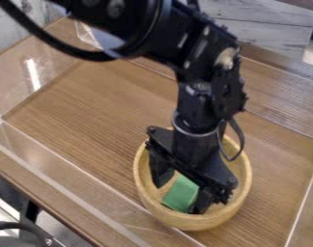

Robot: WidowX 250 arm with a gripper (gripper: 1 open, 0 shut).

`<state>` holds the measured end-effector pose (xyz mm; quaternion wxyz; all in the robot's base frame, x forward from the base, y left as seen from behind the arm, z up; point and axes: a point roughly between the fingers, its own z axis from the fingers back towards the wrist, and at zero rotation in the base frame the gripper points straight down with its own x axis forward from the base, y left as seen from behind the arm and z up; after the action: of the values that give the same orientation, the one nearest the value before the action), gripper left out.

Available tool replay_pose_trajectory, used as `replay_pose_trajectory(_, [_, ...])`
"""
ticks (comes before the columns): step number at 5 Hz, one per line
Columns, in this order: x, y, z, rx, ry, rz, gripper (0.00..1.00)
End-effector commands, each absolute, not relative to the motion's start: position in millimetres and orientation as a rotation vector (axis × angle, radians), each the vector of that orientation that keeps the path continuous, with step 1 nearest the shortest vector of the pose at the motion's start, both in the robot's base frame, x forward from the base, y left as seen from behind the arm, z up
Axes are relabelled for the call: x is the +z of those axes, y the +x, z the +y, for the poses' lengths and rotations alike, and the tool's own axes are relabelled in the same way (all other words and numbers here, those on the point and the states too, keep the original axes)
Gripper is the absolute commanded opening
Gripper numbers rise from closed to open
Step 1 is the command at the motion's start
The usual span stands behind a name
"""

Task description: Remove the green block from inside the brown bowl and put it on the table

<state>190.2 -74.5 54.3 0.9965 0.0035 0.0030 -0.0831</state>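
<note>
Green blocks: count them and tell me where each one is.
1: the green block, inside the brown bowl, partly behind the gripper. The gripper could hide more.

Matt black claw [198, 178] over smooth, pale wooden bowl [234, 201] — table [82, 121] grained wood.

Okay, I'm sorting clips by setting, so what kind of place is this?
Probably a robotics lab or test bench: a robot arm reaches into a wooden bowl, on a table edged with low clear walls.

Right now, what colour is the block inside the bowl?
The block is green, in the camera view.
</note>
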Motion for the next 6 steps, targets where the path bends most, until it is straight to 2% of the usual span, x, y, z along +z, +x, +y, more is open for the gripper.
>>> replay_pose_trajectory(1, [57.1, 200, -76, -0.162, -0.020, -0.040, 1.00])
replay_pose_trajectory(2, [50.5, 204, -74, -0.154, -0.029, -0.042, 1.00])
replay_pose_trajectory(3, [46.4, 205, -73, -0.150, -0.038, -0.041, 0.00])
replay_pose_trajectory(6, [56.3, 201, -68, -0.119, -0.082, 0.005, 0.00])
